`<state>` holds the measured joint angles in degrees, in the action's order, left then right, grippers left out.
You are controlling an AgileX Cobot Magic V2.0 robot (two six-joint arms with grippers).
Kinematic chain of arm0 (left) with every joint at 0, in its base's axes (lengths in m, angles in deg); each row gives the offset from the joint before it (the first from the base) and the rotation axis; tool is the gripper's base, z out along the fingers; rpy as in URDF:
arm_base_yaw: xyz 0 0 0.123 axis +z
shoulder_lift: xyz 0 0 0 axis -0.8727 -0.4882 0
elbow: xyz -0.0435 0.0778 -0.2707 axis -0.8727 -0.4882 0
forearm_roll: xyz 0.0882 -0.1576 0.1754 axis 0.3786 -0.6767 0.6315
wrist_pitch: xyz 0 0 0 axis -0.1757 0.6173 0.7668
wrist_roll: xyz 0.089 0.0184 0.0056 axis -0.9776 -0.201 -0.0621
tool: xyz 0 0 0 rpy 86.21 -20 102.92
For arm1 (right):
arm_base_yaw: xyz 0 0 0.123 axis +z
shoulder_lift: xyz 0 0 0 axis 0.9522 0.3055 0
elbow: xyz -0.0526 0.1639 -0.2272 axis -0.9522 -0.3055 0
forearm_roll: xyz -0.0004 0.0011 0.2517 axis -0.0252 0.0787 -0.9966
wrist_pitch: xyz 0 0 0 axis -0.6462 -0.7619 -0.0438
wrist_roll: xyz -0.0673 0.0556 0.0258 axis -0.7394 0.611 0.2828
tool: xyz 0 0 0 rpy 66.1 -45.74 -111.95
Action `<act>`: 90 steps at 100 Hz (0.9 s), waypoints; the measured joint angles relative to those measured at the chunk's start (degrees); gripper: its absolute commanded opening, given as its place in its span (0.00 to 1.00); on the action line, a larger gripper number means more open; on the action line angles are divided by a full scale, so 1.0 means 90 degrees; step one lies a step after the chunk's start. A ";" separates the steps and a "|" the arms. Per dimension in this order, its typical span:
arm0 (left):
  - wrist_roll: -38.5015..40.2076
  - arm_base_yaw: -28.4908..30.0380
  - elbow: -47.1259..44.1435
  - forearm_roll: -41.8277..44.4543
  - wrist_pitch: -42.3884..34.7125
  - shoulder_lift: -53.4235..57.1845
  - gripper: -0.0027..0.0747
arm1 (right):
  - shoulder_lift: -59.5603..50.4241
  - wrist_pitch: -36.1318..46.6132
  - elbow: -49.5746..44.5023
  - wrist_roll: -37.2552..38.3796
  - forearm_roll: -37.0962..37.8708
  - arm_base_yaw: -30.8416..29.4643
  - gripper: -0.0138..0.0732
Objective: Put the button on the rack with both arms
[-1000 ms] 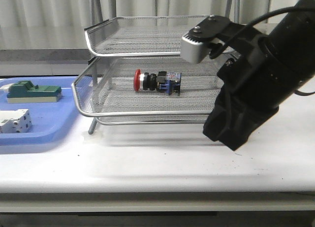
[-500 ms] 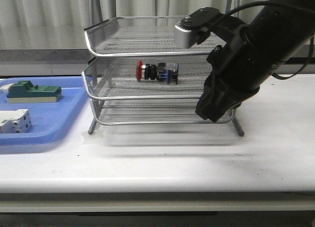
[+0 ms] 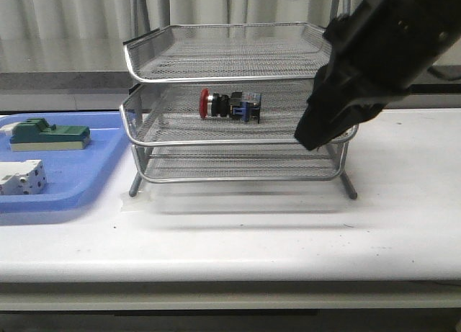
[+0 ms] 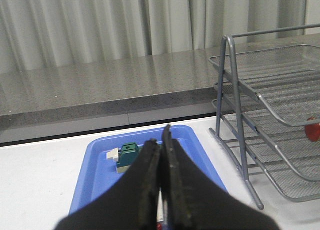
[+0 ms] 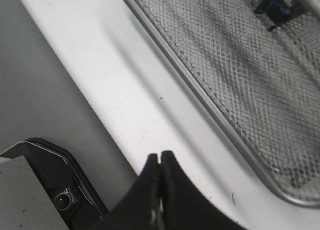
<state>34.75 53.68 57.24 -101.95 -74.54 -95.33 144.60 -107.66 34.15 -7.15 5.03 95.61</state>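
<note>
The button, red cap to the left, lies on its side in the middle tier of the silver wire rack. My right gripper hangs in front of the rack's right end, apart from the button. In the right wrist view its fingers are shut with nothing between them, above the table beside a tray rim; part of the button shows there. My left gripper is shut and empty over the blue tray, left of the rack. The red cap peeks at that view's edge.
A flat blue tray left of the rack holds a green block and a white terminal block. The rack's legs stand on the white table, whose front edge is near. A grey ledge and curtains lie behind.
The middle tray, pulled out a second ago, has slid back into the rack with the button on it. My right arm has since risen.
</note>
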 measured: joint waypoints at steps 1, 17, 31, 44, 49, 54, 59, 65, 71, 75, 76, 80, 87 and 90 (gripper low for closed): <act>0.0000 0.0000 0.0000 0.0000 0.0000 0.0000 0.01 | -0.0060 -0.0022 0.0000 0.0105 0.0028 -0.0010 0.09; 0.0000 0.0000 0.0000 0.0000 0.0000 0.0000 0.01 | -0.0771 -0.0562 0.0000 0.1636 0.1159 -0.0273 0.09; 0.0000 0.0000 0.0000 0.0000 0.0000 0.0000 0.01 | -0.1421 -0.1121 -0.0011 0.3196 0.2519 -0.0397 0.09; 0.0000 0.0000 0.0000 0.0000 0.0000 0.0000 0.01 | -0.2048 -0.1607 -0.0159 0.4323 0.3519 -0.0406 0.09; 0.0000 0.0000 0.0000 0.0000 0.0000 0.0000 0.01 | -0.2332 -0.1700 -0.0284 0.4662 0.3786 -0.0406 0.09; 0.0000 0.0000 0.0000 0.0000 0.0000 0.0000 0.01 | -0.2639 -0.1722 -0.0418 0.4944 0.3991 -0.0406 0.09; 0.0000 0.0000 0.0000 0.0000 0.0000 0.0000 0.01 | -0.3023 -0.1722 -0.0570 0.5138 0.4116 -0.0406 0.09; 0.0000 0.0000 0.0000 0.0000 0.0000 0.0000 0.01 | -0.3423 -0.1737 -0.0757 0.5329 0.4200 -0.0406 0.09; 0.0000 0.0000 0.0000 0.0000 0.0000 0.0000 0.01 | -0.3875 -0.1753 -0.0981 0.5443 0.4225 -0.0406 0.09; 0.0000 0.0000 0.0000 0.0000 0.0000 0.0000 0.01 | -0.4192 -0.1768 -0.1138 0.5470 0.4236 -0.0406 0.09; 0.0000 0.0000 0.0000 0.0000 0.0000 0.0000 0.01 | -0.4247 -0.1768 -0.1167 0.5486 0.4247 -0.0406 0.09; 0.0000 0.0000 0.0000 0.0000 0.0000 0.0000 0.01 | -0.4574 -0.1784 -0.1327 0.5515 0.4240 -0.0406 0.09; 0.0000 0.0000 0.0000 0.0000 0.0000 0.0000 0.01 | -0.5131 -0.1812 -0.1587 0.5592 0.4250 -0.0406 0.09; 0.0000 0.0000 0.0000 0.0000 0.0000 0.0000 0.01 | -0.5366 -0.1817 -0.1688 0.5642 0.4264 -0.0406 0.09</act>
<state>34.75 53.68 57.24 -101.95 -74.54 -95.33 96.31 -124.01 18.96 43.63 43.40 91.95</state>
